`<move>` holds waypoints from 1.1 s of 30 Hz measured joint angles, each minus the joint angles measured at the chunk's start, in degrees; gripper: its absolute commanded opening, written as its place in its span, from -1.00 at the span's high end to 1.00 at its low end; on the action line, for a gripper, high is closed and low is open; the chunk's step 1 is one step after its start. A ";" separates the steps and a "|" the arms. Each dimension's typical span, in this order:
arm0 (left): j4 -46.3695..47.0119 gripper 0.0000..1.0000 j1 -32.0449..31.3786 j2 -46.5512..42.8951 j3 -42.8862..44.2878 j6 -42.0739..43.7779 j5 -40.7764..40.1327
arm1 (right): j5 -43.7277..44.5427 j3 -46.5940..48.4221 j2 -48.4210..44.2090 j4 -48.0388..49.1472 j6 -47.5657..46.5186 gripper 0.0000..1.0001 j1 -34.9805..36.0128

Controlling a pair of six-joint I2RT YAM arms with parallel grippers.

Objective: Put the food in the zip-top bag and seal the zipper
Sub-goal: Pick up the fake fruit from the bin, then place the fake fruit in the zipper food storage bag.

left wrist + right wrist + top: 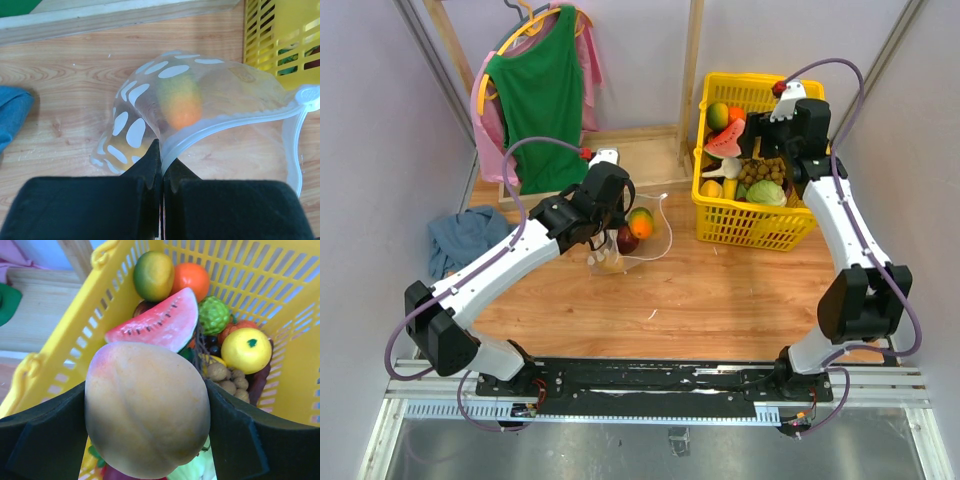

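R gripper is clamped on a pale peach-coloured fruit, one pad on each side. It holds the fruit just above the yellow basket, over the watermelon slice and the other toy produce. L gripper is pinched tight on the mouth edge of the zip-top bag, w/ the pale zipper arcing away from the jaws toward the basket side. The bag lies on the wooden table left of the basket, near the blue cloth but apart from it. A green-orange mango shows through the dotted plastic, and the top view also shows a dark red fruit beside it, apparently inside. Step in hand looks like loading: one more fruit picked and about to go to the bag, so the task is partway, w/ the zipper unsealed. Next move prob. needs the R arm to lift clear of the basket wall, cross left and come down at the bag mouth. The L pinch would need to hold that mouth up and wide enough, since the fruit is bulky and the opening looks shallow. Release only once the fruit is past the rim.
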 measured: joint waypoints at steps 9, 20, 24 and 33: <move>0.87 0.99 0.00 0.00 -0.46 -0.81 1.27 | -1.75 -9.40 -11.61 -0.33 4.20 0.09 7.91; 0.92 0.99 0.00 0.00 -0.44 -3.13 2.34 | -8.31 -19.69 -24.61 9.29 12.63 0.09 18.43; 0.96 0.99 0.00 0.00 -0.46 -4.09 2.75 | -10.38 -23.45 -26.53 12.70 14.10 0.07 24.74; 1.95 0.99 0.02 -0.76 -1.31 -5.38 3.85 | -12.57 -31.74 -27.34 21.44 15.34 -0.14 34.40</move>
